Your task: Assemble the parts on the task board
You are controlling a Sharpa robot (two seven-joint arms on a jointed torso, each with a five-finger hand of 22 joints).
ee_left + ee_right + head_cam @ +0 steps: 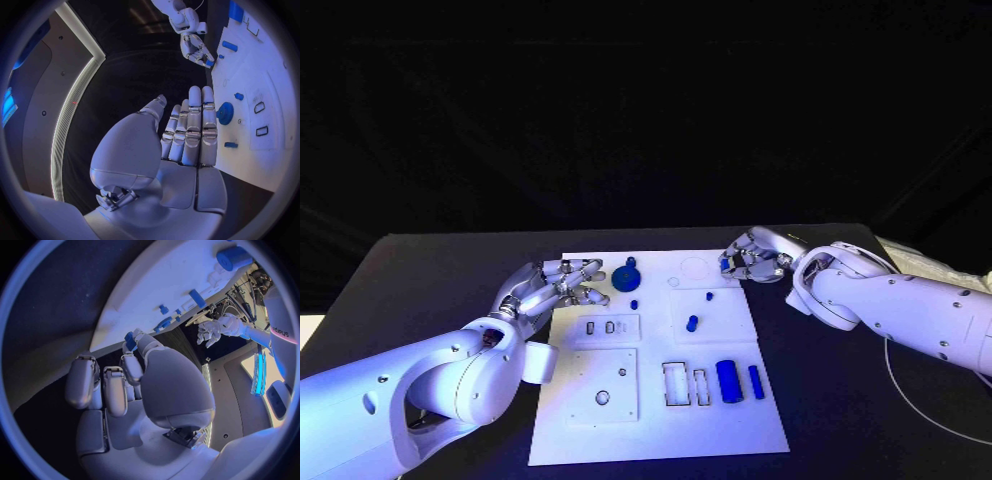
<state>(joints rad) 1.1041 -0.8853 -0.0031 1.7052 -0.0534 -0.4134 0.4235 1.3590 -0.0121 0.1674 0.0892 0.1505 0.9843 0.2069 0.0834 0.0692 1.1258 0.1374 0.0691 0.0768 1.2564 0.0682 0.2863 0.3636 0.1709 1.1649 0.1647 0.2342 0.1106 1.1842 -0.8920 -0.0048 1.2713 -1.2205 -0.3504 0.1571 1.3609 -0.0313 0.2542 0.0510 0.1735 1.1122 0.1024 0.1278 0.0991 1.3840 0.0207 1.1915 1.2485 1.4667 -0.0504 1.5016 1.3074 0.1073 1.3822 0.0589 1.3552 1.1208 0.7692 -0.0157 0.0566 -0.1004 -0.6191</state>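
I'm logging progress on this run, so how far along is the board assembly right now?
Early, by the look of it. Done: nothing clearly; whether the round blue part is seated cannot be told. In hand: the right hand pinches a small blue piece at the task board far corner; the left hand holds nothing, fingers straight beside the round part. Left: the blue cylinder and blue bar lie loose.

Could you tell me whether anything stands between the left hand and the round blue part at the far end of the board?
Nothing visible does. The left hand is open at the task board's left edge, and only bare board separates its fingertips from the round blue part.
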